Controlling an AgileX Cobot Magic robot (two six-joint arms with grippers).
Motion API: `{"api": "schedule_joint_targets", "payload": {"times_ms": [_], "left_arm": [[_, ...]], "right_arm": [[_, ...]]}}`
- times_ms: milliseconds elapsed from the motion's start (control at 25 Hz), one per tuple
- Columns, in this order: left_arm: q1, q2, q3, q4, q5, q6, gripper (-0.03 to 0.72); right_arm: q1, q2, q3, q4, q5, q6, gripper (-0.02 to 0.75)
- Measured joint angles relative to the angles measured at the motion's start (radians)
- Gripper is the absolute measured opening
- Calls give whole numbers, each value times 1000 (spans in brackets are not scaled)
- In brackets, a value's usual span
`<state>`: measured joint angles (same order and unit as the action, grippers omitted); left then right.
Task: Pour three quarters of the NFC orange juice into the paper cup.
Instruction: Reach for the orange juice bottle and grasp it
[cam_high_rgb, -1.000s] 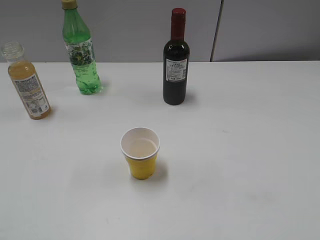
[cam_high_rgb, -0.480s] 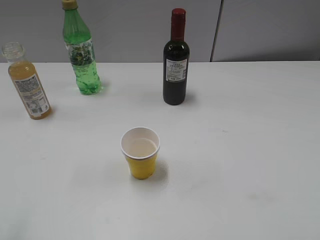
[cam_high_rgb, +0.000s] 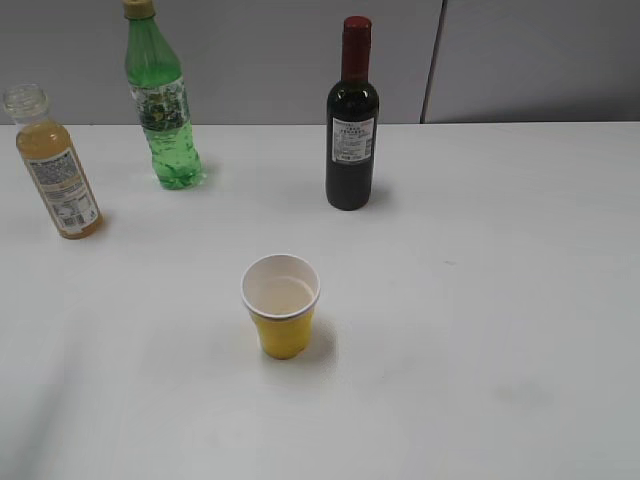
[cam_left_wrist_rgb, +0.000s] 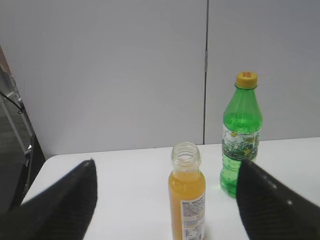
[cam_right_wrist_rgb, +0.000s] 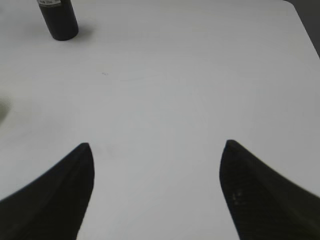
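Observation:
The NFC orange juice bottle (cam_high_rgb: 58, 165) stands uncapped and upright at the far left of the white table; it also shows in the left wrist view (cam_left_wrist_rgb: 187, 196), between the two jaws and ahead of them. The yellow paper cup (cam_high_rgb: 281, 305) stands upright in the middle of the table, with a white inside. My left gripper (cam_left_wrist_rgb: 165, 165) is open and empty, facing the juice bottle. My right gripper (cam_right_wrist_rgb: 156, 145) is open and empty above bare table. Neither gripper shows in the exterior view.
A taller green bottle (cam_high_rgb: 161, 105) with a yellow cap stands behind the juice, right of it in the left wrist view (cam_left_wrist_rgb: 241, 135). A dark wine bottle (cam_high_rgb: 351, 125) stands at the back centre, its base in the right wrist view (cam_right_wrist_rgb: 59, 19). A grey wall is behind the table.
A faint shadow has crept onto the table's lower left corner in the exterior view. The bottles and cup have not moved.

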<state>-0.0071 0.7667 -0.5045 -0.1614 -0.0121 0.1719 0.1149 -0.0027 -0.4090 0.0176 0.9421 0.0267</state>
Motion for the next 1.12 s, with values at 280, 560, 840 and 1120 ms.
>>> {"api": "schedule_joint_targets", "payload": {"times_ms": [280, 560, 840, 1120], "left_arm": [[0, 203, 159, 18, -349, -9, 655], [0, 462, 187, 161, -602, -160, 652], [0, 679, 185, 221, -818, -191, 651], [0, 832, 185, 231, -987, -244, 679]], "right_arm": [[0, 0, 0, 0, 0, 0, 592], [0, 0, 0, 0, 0, 0, 592], [0, 0, 0, 0, 0, 0, 592], [0, 0, 0, 0, 0, 0, 592]]}}
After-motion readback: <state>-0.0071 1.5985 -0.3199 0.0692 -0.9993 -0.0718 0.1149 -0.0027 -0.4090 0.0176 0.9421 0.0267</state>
